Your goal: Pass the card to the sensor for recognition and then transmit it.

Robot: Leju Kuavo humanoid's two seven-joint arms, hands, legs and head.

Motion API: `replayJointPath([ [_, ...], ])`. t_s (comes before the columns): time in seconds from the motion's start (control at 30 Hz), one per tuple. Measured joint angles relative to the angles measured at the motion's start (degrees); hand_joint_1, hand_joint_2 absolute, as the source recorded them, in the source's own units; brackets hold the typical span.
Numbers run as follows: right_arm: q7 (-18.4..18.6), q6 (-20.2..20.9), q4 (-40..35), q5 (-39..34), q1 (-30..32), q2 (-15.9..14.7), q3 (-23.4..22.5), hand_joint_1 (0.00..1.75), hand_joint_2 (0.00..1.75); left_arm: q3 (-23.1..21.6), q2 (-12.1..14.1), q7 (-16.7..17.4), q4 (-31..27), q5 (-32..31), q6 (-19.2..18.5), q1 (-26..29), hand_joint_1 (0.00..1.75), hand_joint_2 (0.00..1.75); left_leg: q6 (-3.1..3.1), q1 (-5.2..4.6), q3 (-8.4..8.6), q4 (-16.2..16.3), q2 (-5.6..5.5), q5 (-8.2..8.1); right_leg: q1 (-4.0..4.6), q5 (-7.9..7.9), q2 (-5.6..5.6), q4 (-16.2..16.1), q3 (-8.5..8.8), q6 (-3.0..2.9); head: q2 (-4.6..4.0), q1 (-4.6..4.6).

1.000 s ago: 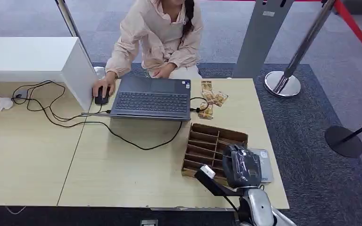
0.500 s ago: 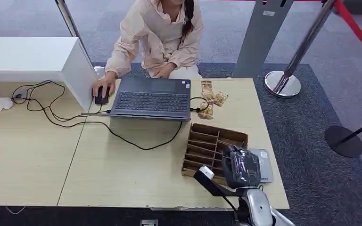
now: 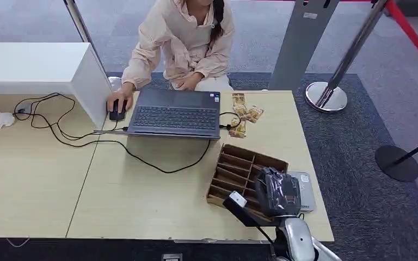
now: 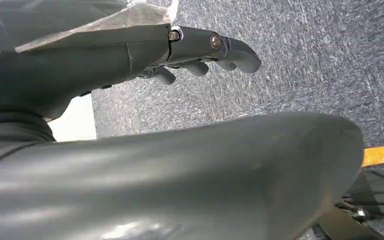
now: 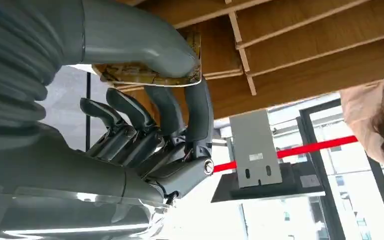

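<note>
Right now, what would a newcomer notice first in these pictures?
Probably the right hand over the wooden slotted organizer at the table's near right, pinching a card between thumb and fingers. Next, the person seated across the table behind the open laptop.

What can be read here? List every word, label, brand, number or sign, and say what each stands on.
Nothing can be read as text.
Sticker on the laptop corner: too small to read.
Label on the grey pillar: blurred.
Card pinched in the right hand: printed, but illegible.
Packets beside the laptop: print too small to read.
</note>
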Motion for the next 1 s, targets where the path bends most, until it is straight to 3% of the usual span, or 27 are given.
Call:
replayJointPath([
  [0.37,0.2,1.9,-2.9,3.0,0.0,-0.5,-0.9,1.64,1.75,0.0,0.0,0.0,0.0,-0.4,0.0,0.0,0.0,0.0,0.0,0.0,-0.01,0.0,0.0,0.0,0.0,0.0,0.0,0.0,-0.01,0.0,0.0,0.0],
  [1.0,-0.8,7.0,-16.5,9.9,-0.3,-1.9,-2.8,1.62,1.75,0.0,0.0,1.0,0.0,-0.6,-0.3,0.0,0.0,0.0,0.0,0.02,-0.01,0.0,0.0,0.0,0.01,0.0,0.0,0.0,-0.01,0.0,0.0,0.0],
])
